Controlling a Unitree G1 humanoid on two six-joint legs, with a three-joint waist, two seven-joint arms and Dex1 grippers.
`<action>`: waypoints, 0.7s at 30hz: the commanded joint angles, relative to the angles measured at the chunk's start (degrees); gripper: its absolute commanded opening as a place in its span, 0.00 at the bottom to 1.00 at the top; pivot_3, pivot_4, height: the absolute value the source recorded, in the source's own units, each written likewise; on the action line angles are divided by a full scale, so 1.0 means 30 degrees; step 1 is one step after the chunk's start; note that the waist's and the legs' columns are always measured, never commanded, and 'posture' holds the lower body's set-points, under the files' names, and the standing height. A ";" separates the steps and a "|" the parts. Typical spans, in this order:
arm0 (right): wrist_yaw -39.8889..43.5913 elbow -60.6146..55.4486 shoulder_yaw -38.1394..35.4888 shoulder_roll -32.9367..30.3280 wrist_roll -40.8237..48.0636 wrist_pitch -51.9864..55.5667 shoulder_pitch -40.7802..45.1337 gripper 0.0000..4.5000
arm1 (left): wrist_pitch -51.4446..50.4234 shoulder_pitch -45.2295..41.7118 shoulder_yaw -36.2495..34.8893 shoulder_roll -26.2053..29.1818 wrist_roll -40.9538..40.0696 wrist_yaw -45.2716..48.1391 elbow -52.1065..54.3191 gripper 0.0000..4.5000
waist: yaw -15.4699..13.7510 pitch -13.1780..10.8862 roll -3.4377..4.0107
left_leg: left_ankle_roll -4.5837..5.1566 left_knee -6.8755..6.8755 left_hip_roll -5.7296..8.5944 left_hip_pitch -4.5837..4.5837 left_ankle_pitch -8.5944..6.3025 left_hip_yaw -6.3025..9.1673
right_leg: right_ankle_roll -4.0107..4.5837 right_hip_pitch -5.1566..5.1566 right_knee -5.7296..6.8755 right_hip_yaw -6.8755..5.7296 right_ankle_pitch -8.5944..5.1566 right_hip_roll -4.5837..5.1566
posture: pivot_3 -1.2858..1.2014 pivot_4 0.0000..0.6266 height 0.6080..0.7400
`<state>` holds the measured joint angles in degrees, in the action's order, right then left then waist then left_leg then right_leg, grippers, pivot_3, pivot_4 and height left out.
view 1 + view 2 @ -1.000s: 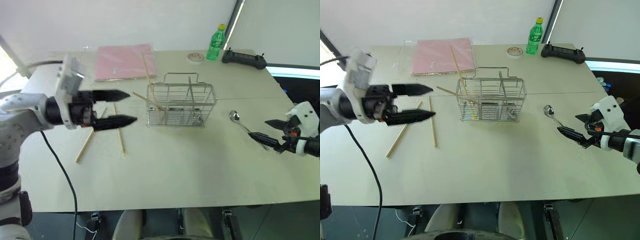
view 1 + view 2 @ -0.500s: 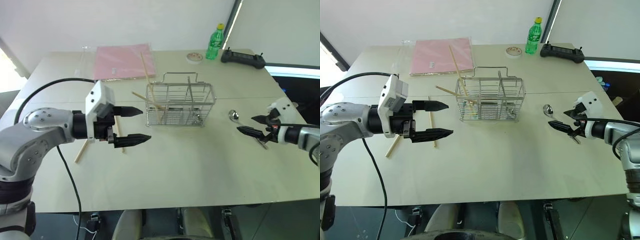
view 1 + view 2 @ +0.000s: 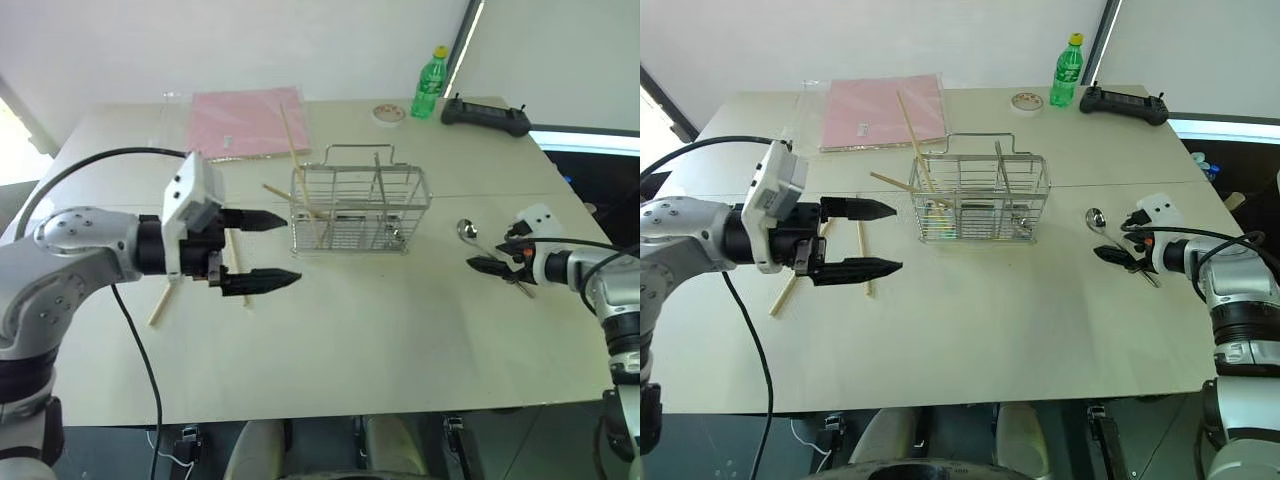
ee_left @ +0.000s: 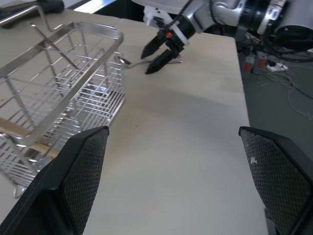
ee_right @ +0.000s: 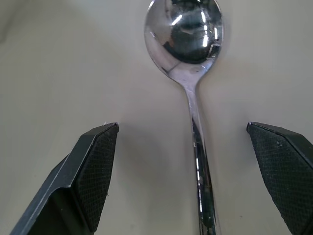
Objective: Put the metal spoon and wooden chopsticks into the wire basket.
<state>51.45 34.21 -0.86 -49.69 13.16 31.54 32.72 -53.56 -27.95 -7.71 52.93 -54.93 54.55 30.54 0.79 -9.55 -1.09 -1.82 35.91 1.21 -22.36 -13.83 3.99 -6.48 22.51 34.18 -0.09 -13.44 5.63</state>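
right gripper (image 3: pixel 1127 255) — jaws apart, straddling metal spoon (image 5: pixel 191 73) handle to pinch it | spoon flat near desk's right edge, beside wire basket (image 3: pixel 980 198) | left gripper (image 3: pixel 878 237) — spread, empty

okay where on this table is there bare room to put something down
The widest bare patch is the near half of the table, in front of the wire basket, between the two arms. It is crowded left of the basket, around the loose wooden chopsticks, and at the metal spoon under the open right gripper.
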 commanded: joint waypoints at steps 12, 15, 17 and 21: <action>-0.0307 0.1858 -0.0710 0.1052 -0.0482 -0.0279 0.1411 0.57 | 0.0465 -0.0491 0.0016 0.0568 -0.0177 0.0888 0.0355 1.00 | 0.0067 0.0002 -0.0009 | 0.0000 0.0028 -0.0005 0.0023 0.0000 0.0001 | 0.0011 -0.0028 0.0014 0.0009 0.0008 -0.0012 | 0.52 0.24 0.86; -0.0284 0.1742 -0.0871 0.1155 -0.0457 -0.0226 0.1295 0.23 | 0.0518 -0.0647 0.0073 0.0481 -0.0089 0.0839 0.0225 1.00 | 0.0074 0.0001 -0.0009 | 0.0000 0.0018 -0.0006 0.0023 0.0000 0.0001 | 0.0011 -0.0025 0.0012 0.0009 0.0008 -0.0014 | 0.52 0.24 0.86; -0.0257 0.1560 -0.1022 0.1184 -0.0439 -0.0110 0.1160 0.01 | 0.0503 -0.0691 0.0060 0.0420 -0.0104 0.0749 0.0211 1.00 | 0.0088 0.0002 -0.0008 | 0.0000 0.0019 -0.0006 0.0023 0.0000 0.0000 | 0.0010 -0.0026 0.0011 0.0010 0.0008 -0.0013 | 0.52 0.24 0.86; -0.0196 0.1230 -0.1196 0.1134 -0.0482 -0.0120 0.0792 0.01 | 0.0531 -0.0760 0.0104 0.0294 -0.0078 0.0580 0.0188 1.00 | 0.0059 0.0001 -0.0008 | 0.0000 0.0024 -0.0008 0.0027 0.0000 0.0002 | 0.0010 -0.0030 0.0018 0.0009 0.0009 -0.0016 | 0.52 0.24 0.86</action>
<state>50.56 39.05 -3.62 -46.18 11.52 30.98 35.71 -52.98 -29.29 -7.37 53.78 -55.46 56.57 30.41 0.96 -9.55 -1.11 -1.82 35.98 1.18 -22.28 -13.83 4.00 -6.45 22.43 34.24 -0.06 -13.42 5.59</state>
